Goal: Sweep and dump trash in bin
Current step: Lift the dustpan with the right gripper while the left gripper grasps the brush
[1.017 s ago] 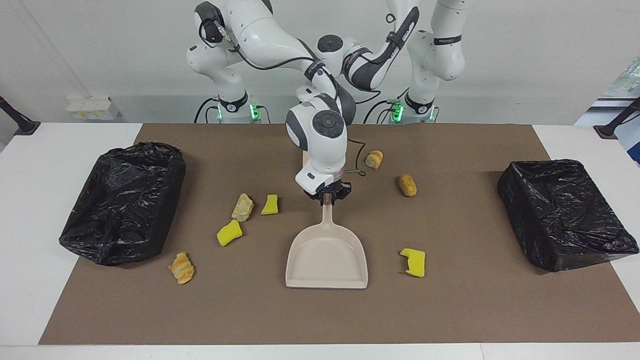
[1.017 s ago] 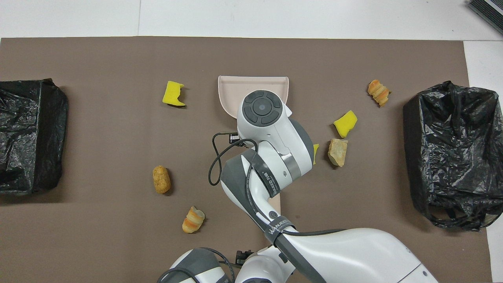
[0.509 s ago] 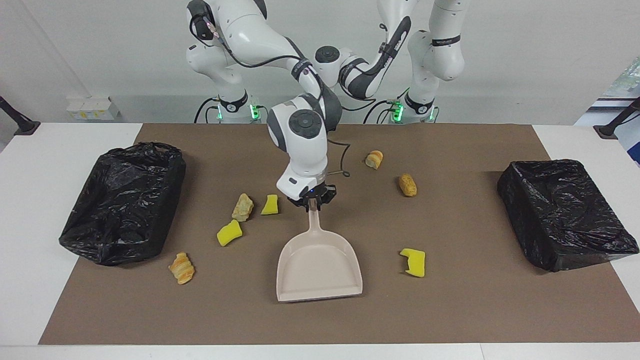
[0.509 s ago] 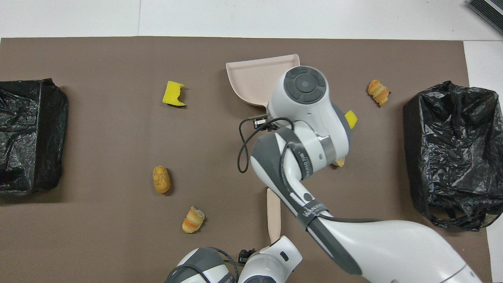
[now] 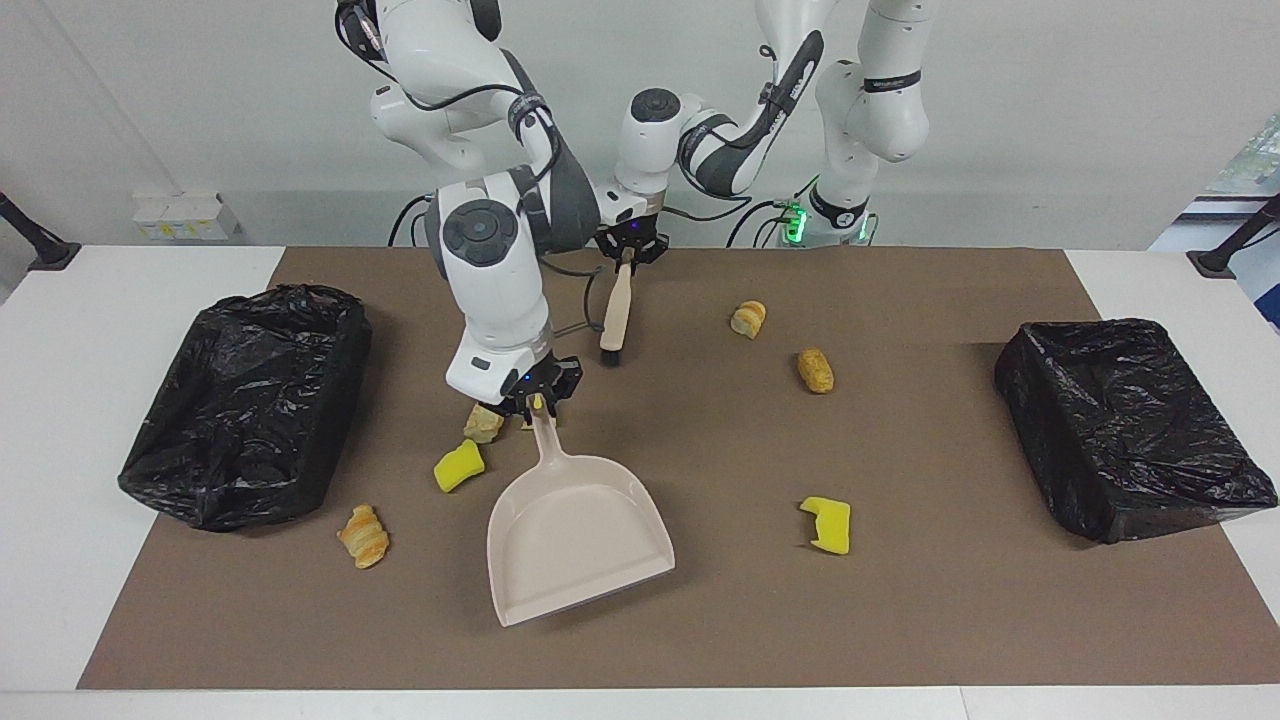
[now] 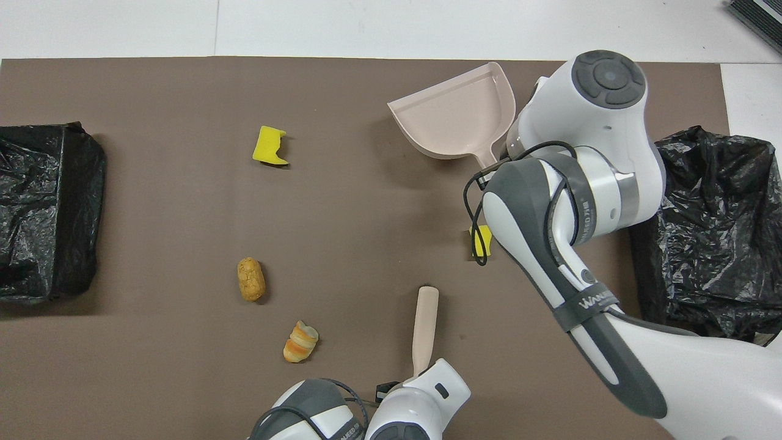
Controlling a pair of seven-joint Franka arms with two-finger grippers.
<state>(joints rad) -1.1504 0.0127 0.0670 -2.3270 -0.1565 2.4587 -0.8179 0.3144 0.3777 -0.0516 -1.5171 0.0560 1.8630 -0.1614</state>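
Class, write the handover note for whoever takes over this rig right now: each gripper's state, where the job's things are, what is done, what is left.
Right gripper: shut on the dustpan handle, pan angled above the mat toward the right arm's end.
Left gripper: shut on the brush handle, close to the robots.
Trash: three pieces beside the pan, near that end's bin; a yellow bit mostly hidden by the right gripper; three more toward the other bin.
Done: both tools gripped.
Left: sweep all pieces into the pan, dump in a bin.
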